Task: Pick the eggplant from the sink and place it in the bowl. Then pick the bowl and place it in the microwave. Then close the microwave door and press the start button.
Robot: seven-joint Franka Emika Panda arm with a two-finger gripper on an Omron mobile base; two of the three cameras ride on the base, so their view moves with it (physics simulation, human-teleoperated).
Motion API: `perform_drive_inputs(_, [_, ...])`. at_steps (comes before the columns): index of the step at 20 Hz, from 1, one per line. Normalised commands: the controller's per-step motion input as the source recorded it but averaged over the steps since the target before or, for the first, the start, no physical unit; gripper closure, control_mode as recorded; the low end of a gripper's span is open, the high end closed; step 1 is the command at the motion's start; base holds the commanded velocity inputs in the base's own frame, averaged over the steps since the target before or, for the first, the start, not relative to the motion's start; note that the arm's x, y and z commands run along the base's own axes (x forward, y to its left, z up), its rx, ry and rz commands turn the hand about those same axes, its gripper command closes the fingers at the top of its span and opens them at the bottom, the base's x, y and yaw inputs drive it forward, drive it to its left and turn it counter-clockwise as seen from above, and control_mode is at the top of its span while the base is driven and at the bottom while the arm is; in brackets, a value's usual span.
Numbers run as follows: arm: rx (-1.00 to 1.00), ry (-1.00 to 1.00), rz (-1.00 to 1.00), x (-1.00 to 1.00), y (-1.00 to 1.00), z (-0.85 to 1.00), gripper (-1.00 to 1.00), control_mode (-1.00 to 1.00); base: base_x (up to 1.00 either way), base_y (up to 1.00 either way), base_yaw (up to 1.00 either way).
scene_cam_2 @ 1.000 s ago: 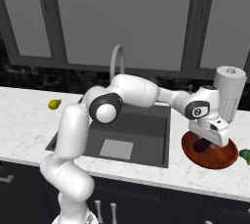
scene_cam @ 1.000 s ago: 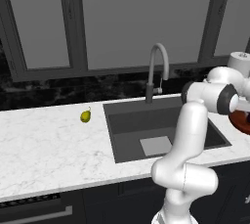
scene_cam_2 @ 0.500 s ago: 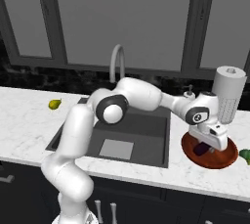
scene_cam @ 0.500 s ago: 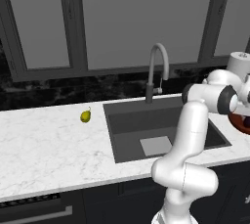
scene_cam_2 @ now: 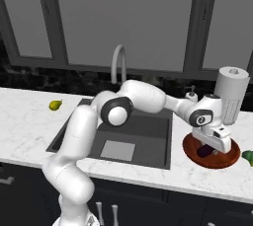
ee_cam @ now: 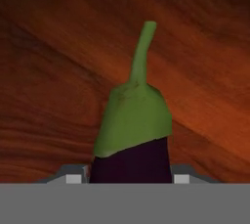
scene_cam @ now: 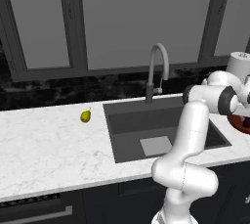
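Observation:
The reddish-brown bowl (scene_cam_2: pixel 222 161) stands on the counter right of the sink (scene_cam_2: pixel 148 129). Low inside it is my gripper (scene_cam_2: pixel 209 146), shut on the dark purple eggplant (scene_cam_2: pixel 203 149). The hand view looks along the eggplant (ee_cam: pixel 133 126): its green cap and stem point away from me, and the bowl's wooden inside (ee_cam: pixel 53 66) lies close behind. My gripper (ee_cam: pixel 131 179) has a fingertip at each side of the purple body. In the left base view the arm hides most of the bowl (scene_cam: pixel 240 123). The sink (scene_cam: pixel 161 120) holds nothing.
A yellow-green pear (scene_cam: pixel 85 116) lies on the counter left of the sink. A white paper towel roll (scene_cam_2: pixel 232 94) stands just behind the bowl, with a soap dispenser (scene_cam_2: pixel 190 94) beside it. Something small and green (scene_cam_2: pixel 248 156) lies at the right edge. The faucet (scene_cam_2: pixel 118 62) curves over the basin.
The hand has sunk a little lower into the bowl with the eggplant. The pear and the bowl stayed where they were.

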Motion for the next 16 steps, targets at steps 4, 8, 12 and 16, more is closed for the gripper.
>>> perform_drive_inputs(4, [0.00, -0.06, 0.00, -0.06, 0.00, 0.01, -1.00, -1.00, 0.00, 0.00, 0.00])
perform_drive_inputs(8, [0.00, -0.15, 0.00, -0.23, 0.09, 0.17, -1.00, -1.00, 0.00, 0.00, 0.00])
perform_drive_inputs(12, [0.00, -0.09, 0.00, -0.40, 0.18, 0.41, -1.00, -1.00, 0.00, 0.00, 0.00])
perform_drive_inputs(16, [0.00, -0.09, 0.00, -0.56, 0.42, 0.60, -1.00, -1.00, 0.00, 0.00, 0.00])
